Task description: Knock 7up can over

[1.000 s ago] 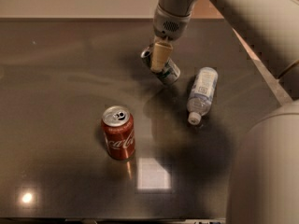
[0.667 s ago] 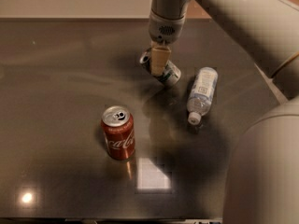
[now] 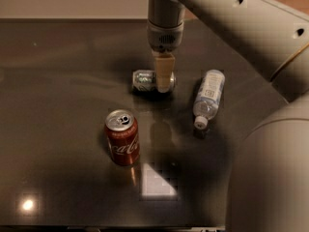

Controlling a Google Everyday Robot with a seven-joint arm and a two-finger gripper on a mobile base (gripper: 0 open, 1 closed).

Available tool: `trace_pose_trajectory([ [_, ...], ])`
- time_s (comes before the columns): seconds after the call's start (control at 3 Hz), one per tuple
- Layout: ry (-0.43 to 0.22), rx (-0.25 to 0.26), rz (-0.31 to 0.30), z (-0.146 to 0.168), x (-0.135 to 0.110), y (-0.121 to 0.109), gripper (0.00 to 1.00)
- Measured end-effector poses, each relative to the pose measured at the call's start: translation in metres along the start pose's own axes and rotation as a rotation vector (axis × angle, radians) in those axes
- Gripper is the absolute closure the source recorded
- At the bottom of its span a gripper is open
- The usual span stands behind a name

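The gripper (image 3: 164,82) hangs down from the arm over the dark table (image 3: 58,81), and I cannot tell if it is open or closed. The 7up can (image 3: 144,80) lies on its side right at the gripper's tip, partly behind it. A water bottle (image 3: 209,95) lies near its other side, and a red can (image 3: 122,139) stands below it, closer to the camera.

The green-and-white 7up can (image 3: 144,80) lies on its side below the tool (image 3: 164,85).

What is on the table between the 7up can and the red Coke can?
Nothing: the camera view shows bare tabletop there. The gripper is at the 7up can, away from that gap.
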State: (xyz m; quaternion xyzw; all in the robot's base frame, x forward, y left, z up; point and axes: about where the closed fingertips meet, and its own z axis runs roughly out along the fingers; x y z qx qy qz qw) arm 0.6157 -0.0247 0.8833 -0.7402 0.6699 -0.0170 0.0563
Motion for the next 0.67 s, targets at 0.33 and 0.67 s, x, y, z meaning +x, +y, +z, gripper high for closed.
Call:
trace_pose_trajectory([
  [0.33, 0.008, -0.023, -0.033, 0.0114, -0.0020, 0.0040, 0.00],
  [0.67, 0.007, -0.023, -0.033, 0.0116, -0.0022, 0.0040, 0.00],
])
